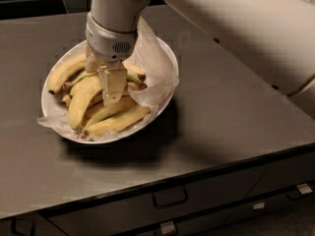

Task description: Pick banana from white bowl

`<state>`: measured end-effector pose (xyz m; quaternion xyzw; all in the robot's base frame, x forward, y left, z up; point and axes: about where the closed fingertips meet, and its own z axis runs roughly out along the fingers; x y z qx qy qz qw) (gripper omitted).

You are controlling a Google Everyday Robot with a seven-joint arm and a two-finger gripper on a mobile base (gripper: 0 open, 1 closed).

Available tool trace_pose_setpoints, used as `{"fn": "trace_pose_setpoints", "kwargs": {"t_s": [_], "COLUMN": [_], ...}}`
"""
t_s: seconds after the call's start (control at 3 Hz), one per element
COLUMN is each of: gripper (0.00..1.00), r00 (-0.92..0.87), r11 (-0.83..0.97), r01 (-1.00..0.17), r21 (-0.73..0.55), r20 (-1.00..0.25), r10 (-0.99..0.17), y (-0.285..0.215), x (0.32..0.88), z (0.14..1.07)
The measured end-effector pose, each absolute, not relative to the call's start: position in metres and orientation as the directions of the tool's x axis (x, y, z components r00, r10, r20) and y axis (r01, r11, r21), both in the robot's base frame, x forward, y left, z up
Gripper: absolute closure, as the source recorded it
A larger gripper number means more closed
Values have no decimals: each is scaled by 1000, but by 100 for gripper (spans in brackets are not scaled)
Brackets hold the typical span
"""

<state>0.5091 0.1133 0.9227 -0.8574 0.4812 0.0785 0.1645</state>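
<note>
Dim warm overhead light; the white bowl (47, 104), with the hand (111, 93) inside it, shadows the counter (231, 127).

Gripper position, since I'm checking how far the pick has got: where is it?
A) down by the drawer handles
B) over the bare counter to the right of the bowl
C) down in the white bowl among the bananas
C: the gripper is inside the rim of the white bowl, down among the pile of bananas.

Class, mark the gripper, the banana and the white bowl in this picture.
gripper (112, 93), camera view, lower end, down among the bananas
banana (81, 100), camera view, middle of its curve
white bowl (49, 106), camera view, bare left rim
</note>
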Motion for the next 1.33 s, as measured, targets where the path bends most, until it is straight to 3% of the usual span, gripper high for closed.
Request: {"fn": "trace_pose_setpoints", "kwargs": {"t_s": [0.67,1.33], "gripper": [35,43], "r00": [512,496], "r11": [-466,-448], "r01": [-857,-865], "r21": [-219,-228], "r20": [-274,-245], "r10": [-814,-833], "y": [113,111], "x": [510,507], "z": [920,922]}}
